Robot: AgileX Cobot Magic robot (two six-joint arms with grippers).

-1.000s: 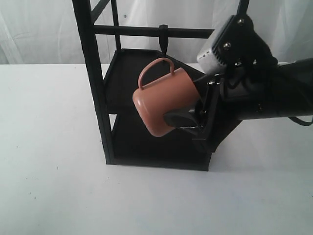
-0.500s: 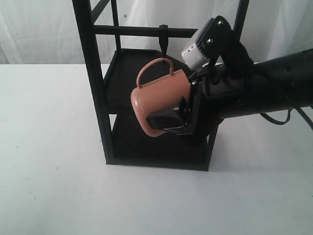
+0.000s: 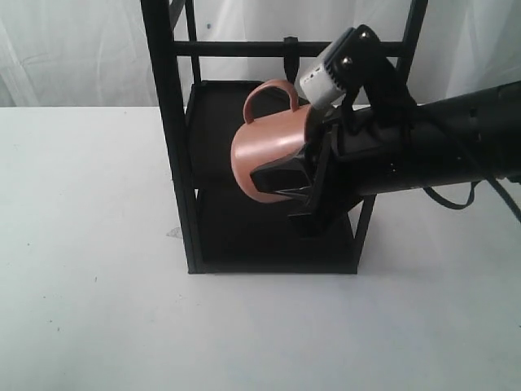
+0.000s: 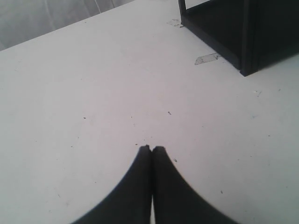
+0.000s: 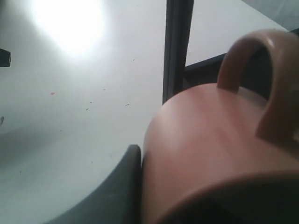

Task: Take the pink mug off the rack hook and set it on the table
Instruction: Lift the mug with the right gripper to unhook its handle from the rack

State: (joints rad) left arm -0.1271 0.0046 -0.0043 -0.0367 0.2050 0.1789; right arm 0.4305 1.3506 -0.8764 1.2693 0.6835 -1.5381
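The pink mug [image 3: 264, 147] hangs tilted in front of the black rack [image 3: 172, 130], handle up, above the table [image 3: 98, 309]. My right gripper [image 3: 281, 181] is shut on its rim, one finger [image 5: 125, 183] pressed against the outer wall [image 5: 205, 149]; the other finger is hidden. The handle [image 3: 273, 88] sits just below and left of the rack hook [image 3: 290, 55] on the top crossbar; I cannot tell whether they touch. My left gripper [image 4: 152, 148] is shut and empty, low over bare tabletop [image 4: 93, 93], out of the exterior view.
The rack's two dark shelves [image 3: 220, 114] lie behind the mug, its base [image 3: 277, 262] resting on the table. A scrap of clear tape [image 4: 207, 58] lies by the rack's foot [image 4: 245, 70]. A white curtain [image 3: 73, 49] hangs behind.
The mug has risen and moved right, now tilted less steeply. The whole rack has also shifted right in the exterior view. My right gripper has closed on the mug.
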